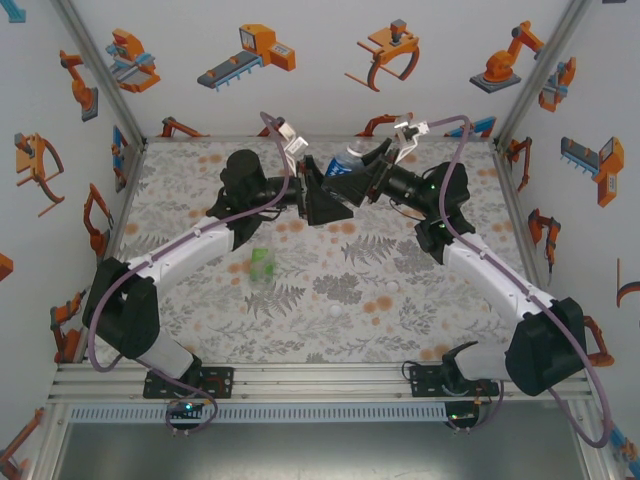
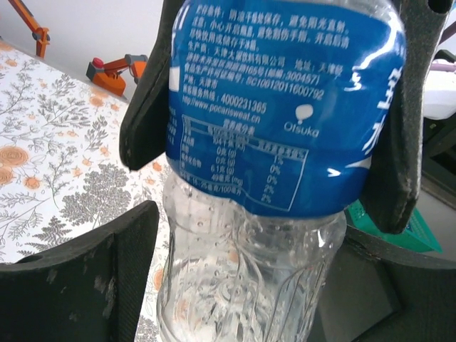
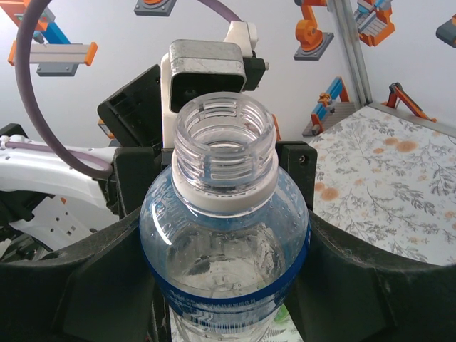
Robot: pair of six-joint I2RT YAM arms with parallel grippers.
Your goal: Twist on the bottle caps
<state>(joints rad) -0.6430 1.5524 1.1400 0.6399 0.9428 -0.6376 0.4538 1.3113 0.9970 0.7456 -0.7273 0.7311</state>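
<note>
The clear bottle with the blue label [image 1: 347, 163] hangs in the air over the back of the table, between my two grippers. My right gripper [image 3: 224, 299] is shut on its shoulder, and its fingers [image 2: 146, 107] clasp the label. The threaded neck [image 3: 224, 135] is bare, with no cap on it. My left gripper [image 2: 249, 285] has its fingers [image 2: 85, 285] on both sides of the bottle's clear lower part, very close to the wall; I cannot make out contact. The green bottle [image 1: 262, 265] lies on the table. Two small white caps [image 1: 335, 311] [image 1: 392, 286] rest on the cloth.
The table [image 1: 180, 330] wears a grey floral cloth with orange blotches. White walls with robot pictures close it in on three sides, with metal posts [image 1: 530, 70] at the back corners. Both arms [image 1: 180, 250] [image 1: 490, 270] reach in towards the back centre.
</note>
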